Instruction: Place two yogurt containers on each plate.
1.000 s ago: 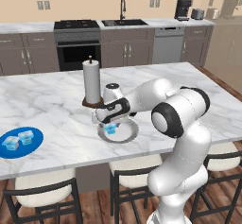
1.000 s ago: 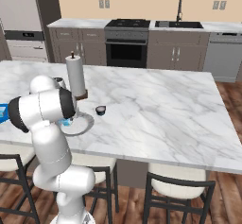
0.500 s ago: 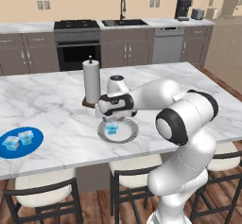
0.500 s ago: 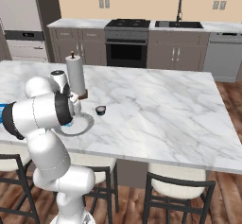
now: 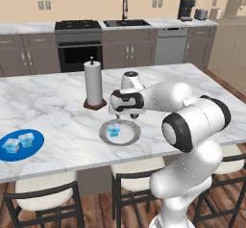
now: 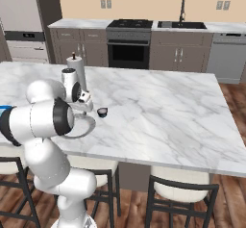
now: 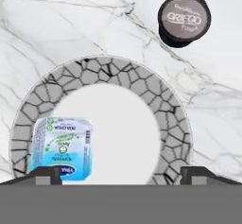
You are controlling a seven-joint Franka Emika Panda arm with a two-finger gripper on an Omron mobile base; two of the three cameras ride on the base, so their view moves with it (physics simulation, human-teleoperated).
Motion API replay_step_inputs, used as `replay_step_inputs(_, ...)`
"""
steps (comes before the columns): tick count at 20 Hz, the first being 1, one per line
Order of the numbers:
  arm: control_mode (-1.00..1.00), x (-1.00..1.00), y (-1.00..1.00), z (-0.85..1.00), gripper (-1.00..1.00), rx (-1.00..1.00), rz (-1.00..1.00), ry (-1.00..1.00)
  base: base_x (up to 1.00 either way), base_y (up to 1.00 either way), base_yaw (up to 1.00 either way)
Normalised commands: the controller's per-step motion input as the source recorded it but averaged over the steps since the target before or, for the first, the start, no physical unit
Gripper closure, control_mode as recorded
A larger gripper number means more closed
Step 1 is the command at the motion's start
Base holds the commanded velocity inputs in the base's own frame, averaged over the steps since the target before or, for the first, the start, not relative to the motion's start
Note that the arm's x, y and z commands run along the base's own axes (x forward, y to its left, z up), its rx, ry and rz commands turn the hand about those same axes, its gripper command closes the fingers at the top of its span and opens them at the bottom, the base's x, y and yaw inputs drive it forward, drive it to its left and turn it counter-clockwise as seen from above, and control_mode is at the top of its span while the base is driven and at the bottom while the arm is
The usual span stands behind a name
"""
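Closest to the robot, the gripper (image 7: 121, 173) hangs right over the grey plate (image 5: 129, 139) with its jaws spread wide and nothing between them — you can see both tips at the bottom of the hand view with clear plate between. One pale blue yogurt cup (image 7: 62, 148) sits on that plate, off toward one side of the inner well, which leaves room for a second one next to it. Makes sense, since each plate needs two.

Just past the plate's rim, on the bare marble counter (image 6: 158, 107), is the dark yogurt cup (image 7: 183, 17) — lid up, standing flat, apart from the plate but near it. My guess is that's the next one to grab, since it's the only container not on a dish, and the open hand only needs a short reach to get over it.

Off at the counter's near left edge is the blue plate (image 5: 20, 149), with two pale blue cups (image 5: 18, 143) side by side on it, so that one looks done.

Behind the grey plate stands the paper towel roll (image 5: 93, 83) on its dark base; close enough that the arm should mind it when swinging. Further back are the stove (image 5: 79, 43) and sink (image 5: 127, 23) along the wall.
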Motion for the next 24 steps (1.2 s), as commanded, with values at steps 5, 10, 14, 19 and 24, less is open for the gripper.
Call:
replay_step_inputs(5, -1.0, -0.12, -0.61, 0.01, -1.0, -0.01, 0.22, -0.18, 0.0, 0.0, 0.0)
replay_step_inputs(10, -1.0, -0.01, -0.41, 0.0, -1.0, -0.02, 0.24, -0.23, 0.0, 0.0, 0.0)
replay_step_inputs(14, -1.0, 0.29, -0.13, 0.0, -1.0, 0.0, 0.05, -0.05, 0.0, 0.0, 0.0)
replay_step_inputs(19, -1.0, 0.35, -0.01, 0.01, -1.0, 0.0, 0.0, 0.0, 0.0, 0.0, 0.0)
replay_step_inputs(24, -1.0, 0.29, -0.07, 0.05, -1.0, 0.0, -0.01, 0.01, 0.0, 0.0, 0.0)
